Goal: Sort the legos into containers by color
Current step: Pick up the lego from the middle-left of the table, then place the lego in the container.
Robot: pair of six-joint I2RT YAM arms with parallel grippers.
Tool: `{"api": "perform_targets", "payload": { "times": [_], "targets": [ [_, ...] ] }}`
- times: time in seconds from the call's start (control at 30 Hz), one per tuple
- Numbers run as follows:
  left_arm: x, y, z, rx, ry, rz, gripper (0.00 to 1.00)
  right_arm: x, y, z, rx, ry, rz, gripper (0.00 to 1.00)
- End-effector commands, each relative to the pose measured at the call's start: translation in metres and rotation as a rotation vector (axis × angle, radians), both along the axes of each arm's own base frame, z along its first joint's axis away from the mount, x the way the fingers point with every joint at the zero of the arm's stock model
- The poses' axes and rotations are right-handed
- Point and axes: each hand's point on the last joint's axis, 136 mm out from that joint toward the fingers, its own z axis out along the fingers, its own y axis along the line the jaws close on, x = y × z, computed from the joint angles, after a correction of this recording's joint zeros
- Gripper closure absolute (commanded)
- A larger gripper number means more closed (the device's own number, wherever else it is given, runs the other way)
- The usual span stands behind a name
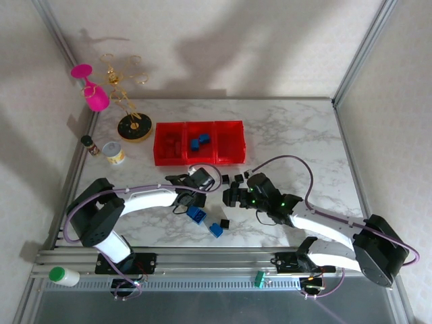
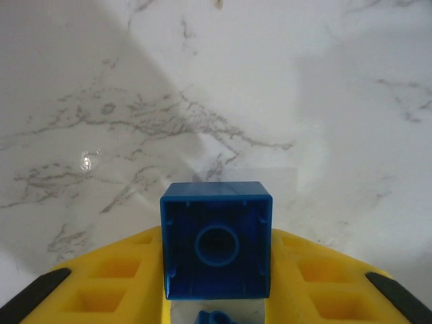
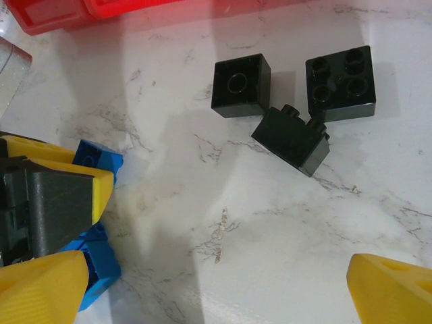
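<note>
Square, hollow-backed blue brick (image 2: 216, 236) sits clamped in left gripper (image 2: 219, 287); right gripper (image 3: 216, 290) gapes above veined marble desk (image 3: 202, 202).

Overhead from behind, wrist views close, sharing legos (image 3: 241, 85)

We found bare marble on the table (image 1: 290, 135) right of the containers (image 1: 233, 160) and along its far right. Black legos (image 1: 236, 181) littered the middle, blue legos (image 1: 216, 229) the near centre; a tin can (image 1: 115, 154) and jewelry stand (image 1: 133, 127) crowded the far left.
</note>
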Motion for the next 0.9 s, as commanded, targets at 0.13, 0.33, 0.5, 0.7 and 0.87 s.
{"api": "perform_targets", "payload": {
  "times": [0.13,0.33,0.5,0.7,0.87],
  "targets": [
    [0.031,-0.002,0.059,-0.07,-0.131,0.034,0.71,0.016,0.005,0.044,0.11,-0.036,-0.061,0.01],
    [0.075,0.007,0.1,-0.111,-0.228,0.094,0.73,0.031,0.001,0.071,0.166,-0.081,-0.097,0.01],
    [0.124,0.015,0.122,-0.133,-0.289,0.166,0.73,0.043,-0.005,0.074,0.154,-0.09,-0.134,0.01],
    [0.174,0.014,0.118,-0.16,-0.305,0.233,0.73,0.051,-0.008,0.075,0.164,-0.099,-0.162,0.01],
    [0.215,0.011,0.105,-0.114,-0.312,0.271,0.72,0.054,-0.013,0.068,0.149,-0.091,-0.17,0.01]
  ]
}}
